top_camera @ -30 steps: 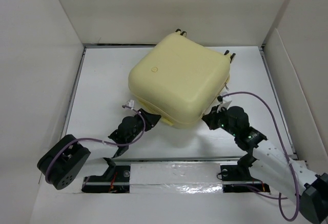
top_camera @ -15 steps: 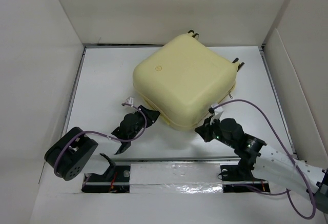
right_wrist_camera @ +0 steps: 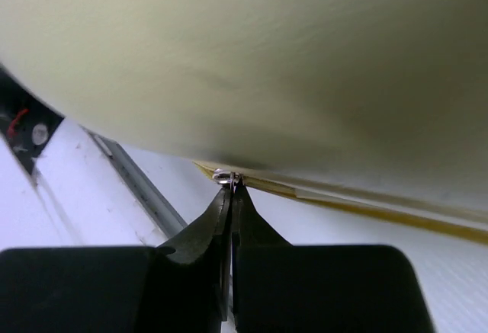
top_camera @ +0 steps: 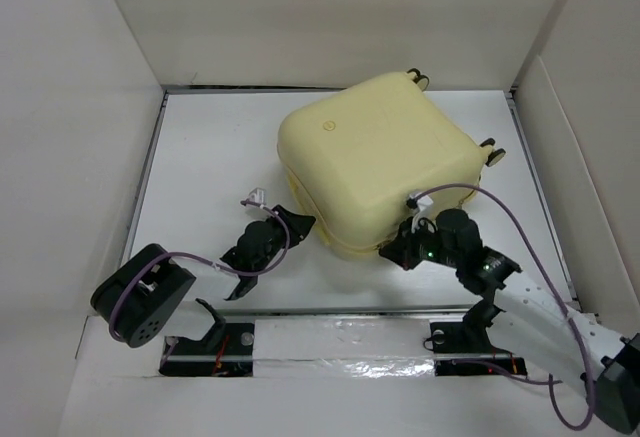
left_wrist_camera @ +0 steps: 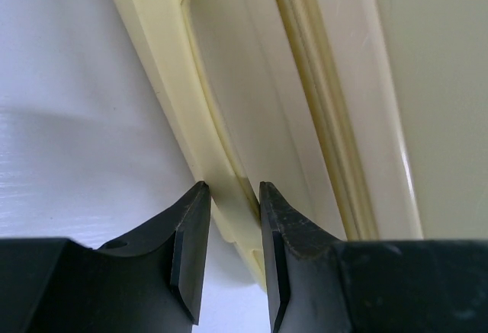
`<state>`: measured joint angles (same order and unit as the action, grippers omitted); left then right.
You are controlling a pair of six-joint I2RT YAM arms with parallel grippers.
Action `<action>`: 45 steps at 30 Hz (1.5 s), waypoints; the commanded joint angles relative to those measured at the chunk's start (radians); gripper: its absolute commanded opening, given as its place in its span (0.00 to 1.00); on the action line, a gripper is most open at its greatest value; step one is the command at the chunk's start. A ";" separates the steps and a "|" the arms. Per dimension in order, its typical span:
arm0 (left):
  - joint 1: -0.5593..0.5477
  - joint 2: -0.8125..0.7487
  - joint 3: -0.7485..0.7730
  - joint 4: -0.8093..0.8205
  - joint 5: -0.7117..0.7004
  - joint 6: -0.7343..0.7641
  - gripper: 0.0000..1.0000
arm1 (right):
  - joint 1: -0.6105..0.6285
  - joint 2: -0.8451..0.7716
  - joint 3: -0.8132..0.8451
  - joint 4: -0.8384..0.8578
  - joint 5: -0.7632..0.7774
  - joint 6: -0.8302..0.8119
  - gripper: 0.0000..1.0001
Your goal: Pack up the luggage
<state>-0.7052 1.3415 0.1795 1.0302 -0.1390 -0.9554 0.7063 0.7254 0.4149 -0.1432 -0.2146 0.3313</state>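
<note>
The luggage (top_camera: 380,157) is a pale yellow hard-shell suitcase lying closed and flat on the white table, with a round emblem (top_camera: 325,126) on top and wheels (top_camera: 415,77) at the far side. My left gripper (top_camera: 297,222) is at its near left edge. In the left wrist view the left gripper (left_wrist_camera: 232,192) is closed around the suitcase's pale yellow handle strip (left_wrist_camera: 179,97). My right gripper (top_camera: 390,250) is at the near right corner. In the right wrist view the right gripper (right_wrist_camera: 231,184) is shut on the small metal zipper pull (right_wrist_camera: 223,175) at the seam.
White walls box in the table (top_camera: 200,157) on the left, back and right. A metal rail (top_camera: 340,312) runs along the front edge above the arm bases. Purple cables loop from both arms.
The suitcase has turned clockwise and shifted right, its wheels swinging toward the right wall. My right gripper moved left along the near seam; the left gripper stayed at the handle.
</note>
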 commanded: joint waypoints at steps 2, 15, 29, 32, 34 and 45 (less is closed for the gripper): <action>-0.037 -0.004 -0.029 0.096 0.026 0.040 0.00 | -0.283 0.139 0.101 0.338 -0.360 -0.113 0.00; -0.197 0.094 -0.066 0.212 -0.004 -0.042 0.00 | -0.436 0.243 0.182 0.370 -0.419 -0.144 0.00; 0.024 -0.450 0.141 -0.623 -0.105 0.058 0.54 | -0.321 -0.050 -0.016 0.264 -0.273 -0.043 0.00; 0.047 -0.383 0.251 -0.792 -0.053 0.047 0.34 | -0.300 -0.040 -0.010 0.267 -0.272 -0.049 0.00; 0.047 -0.343 0.320 -0.876 -0.031 0.018 0.28 | -0.291 -0.029 -0.005 0.269 -0.267 -0.055 0.00; 0.047 -0.208 0.416 -1.029 0.050 -0.019 0.47 | -0.263 -0.050 -0.013 0.297 -0.270 -0.058 0.00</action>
<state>-0.6598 1.1347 0.5392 0.0517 -0.1024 -0.9691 0.4149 0.7147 0.3603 -0.0345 -0.4366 0.2657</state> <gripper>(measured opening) 0.430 0.027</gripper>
